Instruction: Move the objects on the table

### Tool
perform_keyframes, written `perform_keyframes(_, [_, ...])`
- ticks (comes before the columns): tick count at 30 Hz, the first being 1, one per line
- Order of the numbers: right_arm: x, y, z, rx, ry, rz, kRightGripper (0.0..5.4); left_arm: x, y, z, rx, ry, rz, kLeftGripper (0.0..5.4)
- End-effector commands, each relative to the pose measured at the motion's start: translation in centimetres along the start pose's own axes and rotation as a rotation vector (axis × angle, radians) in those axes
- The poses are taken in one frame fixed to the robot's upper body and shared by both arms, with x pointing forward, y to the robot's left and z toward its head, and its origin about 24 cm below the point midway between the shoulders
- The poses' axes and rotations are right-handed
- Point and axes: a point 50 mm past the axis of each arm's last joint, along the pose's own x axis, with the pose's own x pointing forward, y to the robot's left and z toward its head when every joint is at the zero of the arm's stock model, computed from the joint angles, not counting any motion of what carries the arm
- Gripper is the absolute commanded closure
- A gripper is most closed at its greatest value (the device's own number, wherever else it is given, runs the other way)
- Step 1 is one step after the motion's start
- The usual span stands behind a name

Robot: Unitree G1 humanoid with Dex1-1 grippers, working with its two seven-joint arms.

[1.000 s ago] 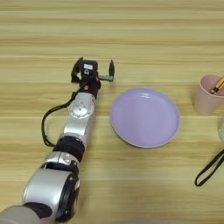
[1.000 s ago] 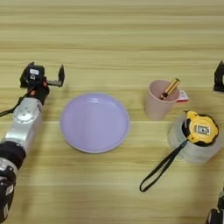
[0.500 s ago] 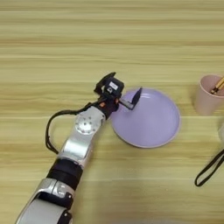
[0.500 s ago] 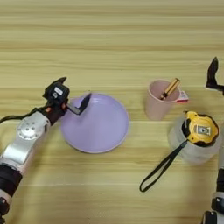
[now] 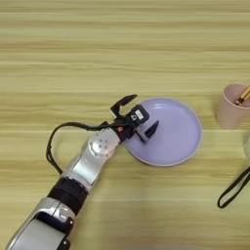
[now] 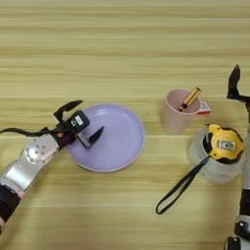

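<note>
A round lavender plate [image 5: 178, 133] lies on the wood-grain table [image 5: 122, 49]. My left gripper [image 5: 137, 116] is open at the plate's left rim, one finger outside the rim and the other over the plate's inside. At the right, a yellow-and-black tape measure [image 6: 223, 144] rests on top of a clear tape roll [image 6: 211, 168]. Its black strap [image 6: 179, 189] trails toward the front left. My right gripper [image 6: 235, 86] shows at the right edge, behind the tape measure and apart from it.
A pink cup [image 6: 175, 117] with a small yellow-brown stick [image 6: 189, 99] in it stands between the plate and the tape roll. A small red-and-white thing [image 6: 204, 107] peeks out behind the cup. A black cable [image 5: 61, 141] loops off my left arm.
My left gripper has swung right and nearer, from beyond the plate's left side to its left rim. The right gripper has crept slightly left.
</note>
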Motion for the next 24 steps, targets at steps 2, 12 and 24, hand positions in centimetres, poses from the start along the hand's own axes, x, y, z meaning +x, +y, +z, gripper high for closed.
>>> perform_keyframes(2, [-0.1,0.5,0.1,0.013,0.002,0.005,0.02,-0.3,0.1,-1.3,0.031,0.050,-0.005,0.00])
perform_keyframes(12, [-0.1,1.0,0.1,0.012,0.002,0.010,0.02,-1.4,2.5,-2.3,0.045,0.079,0.060,0.00])
perform_keyframes(24, [-0.3,1.6,0.2,0.008,0.003,0.015,0.02,-3.1,5.6,-3.5,0.023,0.125,0.153,0.00])
